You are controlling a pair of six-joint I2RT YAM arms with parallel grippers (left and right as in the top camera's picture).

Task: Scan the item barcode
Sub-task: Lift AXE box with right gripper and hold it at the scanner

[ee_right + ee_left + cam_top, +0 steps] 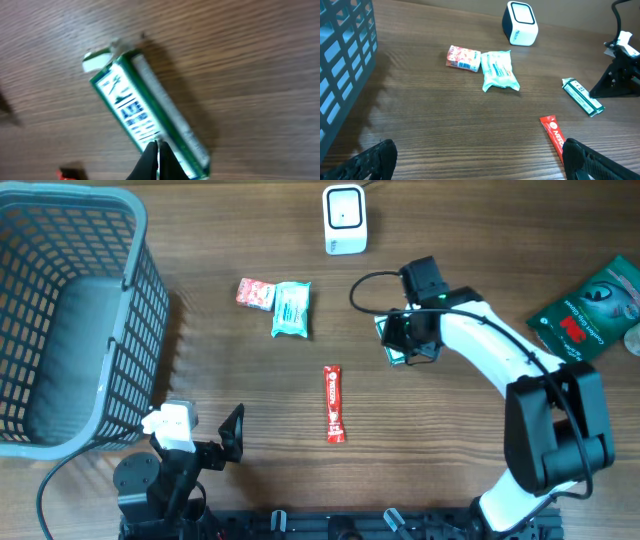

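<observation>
Left: my left gripper hangs spread wide, empty. Centre, top: white rounded barcode scanner, nothing before it. Right: my right gripper, fingers pressed together, holding nothing, over the green-and-white rectangular carton lying flat on the wooden table. Grasping, presenting and scanning apparently all remain.

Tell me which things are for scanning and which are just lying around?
For the job: white box-shaped barcode scanner; green-and-white cardboard box under the right gripper.
Lying about: red stick packet; teal wipes pack; small pink packet; grey plastic basket; dark green bag.
</observation>
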